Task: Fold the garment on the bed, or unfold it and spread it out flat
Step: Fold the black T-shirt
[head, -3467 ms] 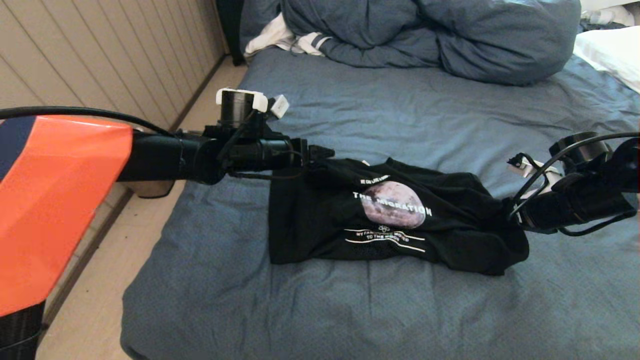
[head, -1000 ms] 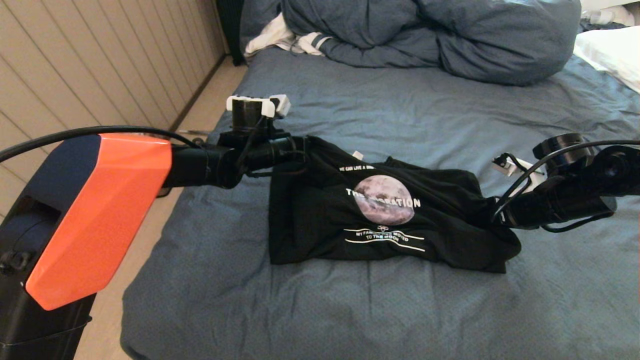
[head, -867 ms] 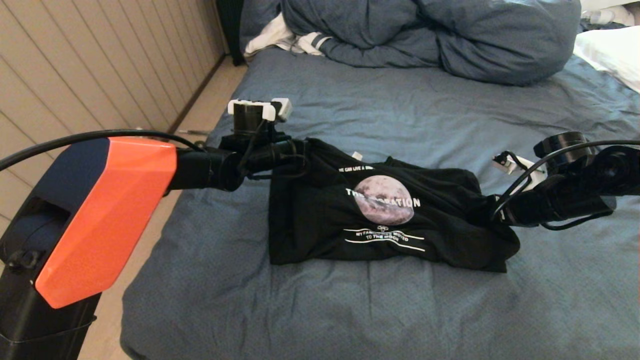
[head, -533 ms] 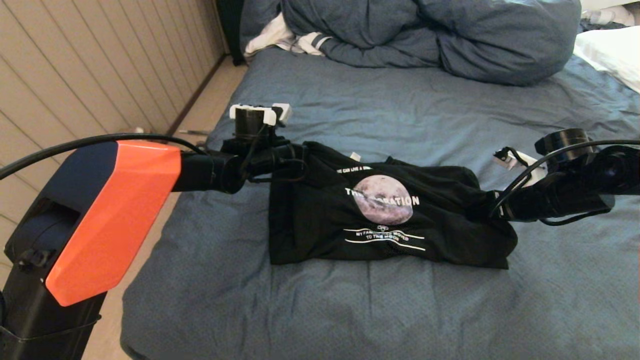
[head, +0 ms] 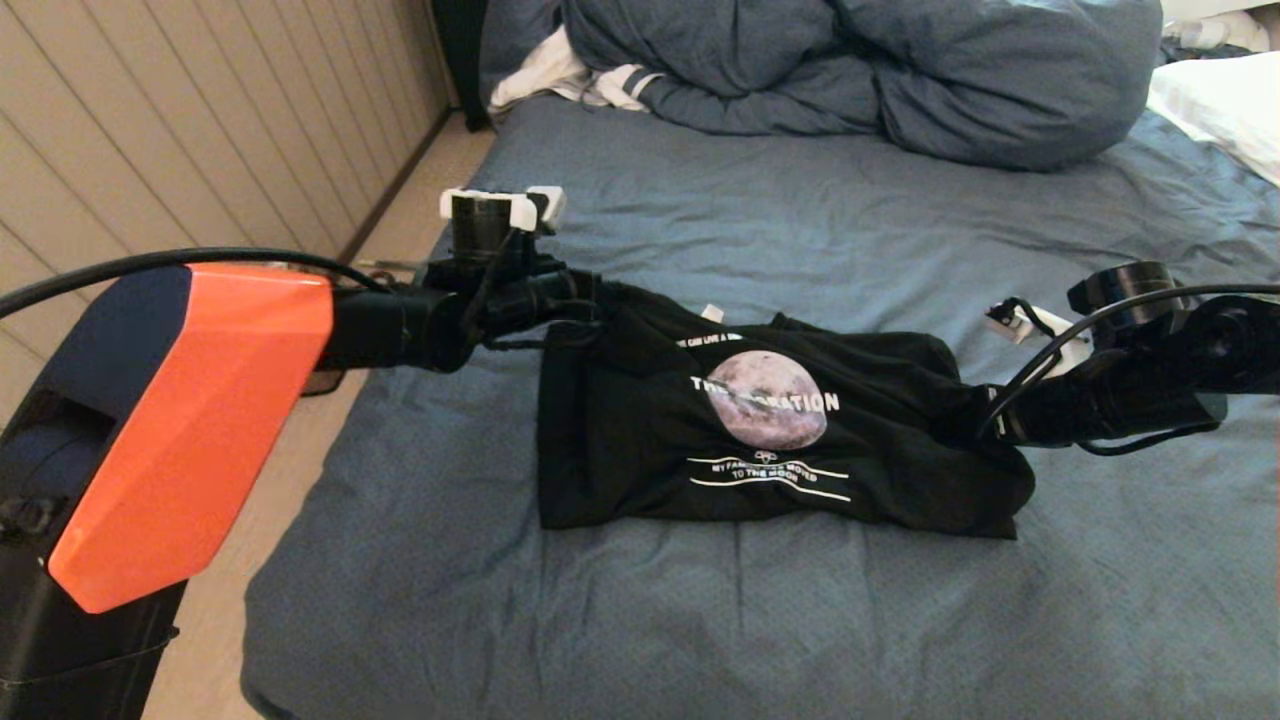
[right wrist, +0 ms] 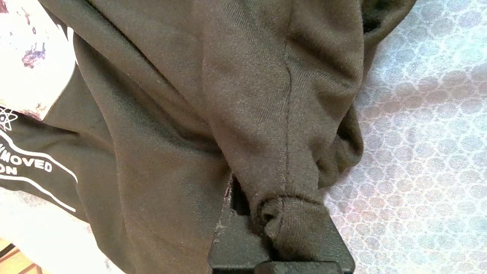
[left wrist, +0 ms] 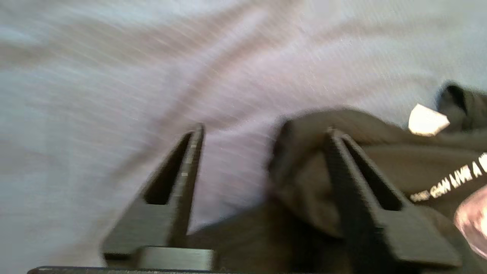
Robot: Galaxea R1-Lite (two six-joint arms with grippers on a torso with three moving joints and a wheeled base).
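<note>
Beige vertically panelled wall (head: pixel 200 130) along the left, pale tan floor (head: pixel 400 215) beneath it. Bunched blue-grey duvet (head: pixel 860 70) heaped at the far end, white striped cloth (head: pixel 560 80) tucked beside it, white pillow (head: pixel 1225 105) at far right.

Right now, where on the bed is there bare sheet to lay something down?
Free: the wrinkled blue-grey sheet of the bed nearer than the black moon-print T-shirt, and the strip between it and the bunched blue-grey duvet. Crowded: both ends of the shirt, at the left gripper and right gripper.
</note>
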